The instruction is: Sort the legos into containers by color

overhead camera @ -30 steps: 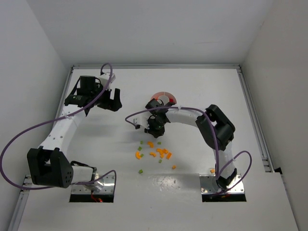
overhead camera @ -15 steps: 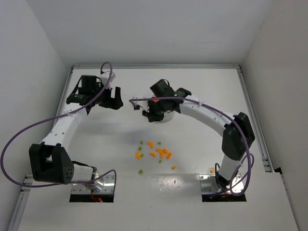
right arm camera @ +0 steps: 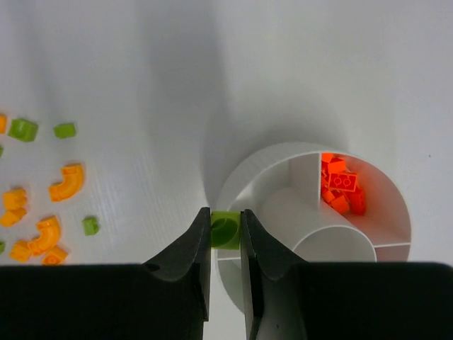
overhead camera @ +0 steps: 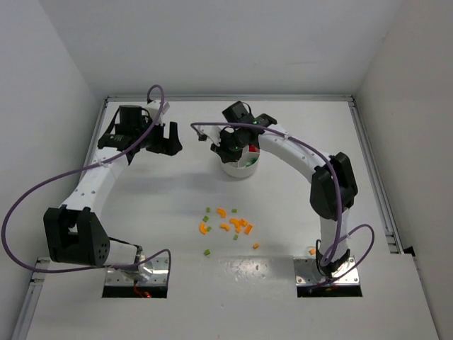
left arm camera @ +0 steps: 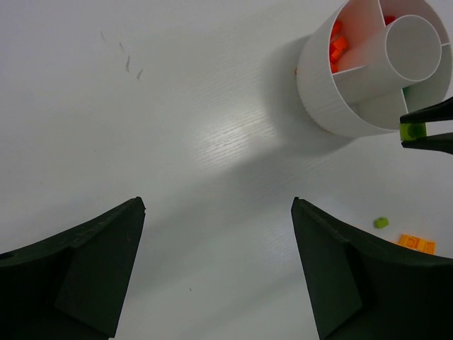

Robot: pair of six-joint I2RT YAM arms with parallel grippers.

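My right gripper [right arm camera: 226,231] is shut on a small green lego [right arm camera: 226,228], holding it over the near rim of the round white dish [right arm camera: 244,171]. From above, this gripper [overhead camera: 234,145] hangs over the dish [overhead camera: 239,168]. One wedge container holds several red legos [right arm camera: 341,188]; the wedge under the green brick looks bare. The left wrist view shows the same green lego [left arm camera: 413,131] pinched beside the dish [left arm camera: 322,92]. My left gripper [left arm camera: 218,202] is open over bare table, left of the dish [overhead camera: 164,140]. Loose orange and green legos [overhead camera: 230,225] lie nearer the arm bases.
A single orange lego [overhead camera: 312,251] lies close to the right arm's base. Curved orange pieces [right arm camera: 66,180] and green bricks [right arm camera: 23,129] sit left of the dish in the right wrist view. The dish's central cup [left arm camera: 414,46] is white inside.
My right arm has swung from the loose pile back to the dish, carrying the green lego. The left arm has shifted slightly toward the back of the table, still open.
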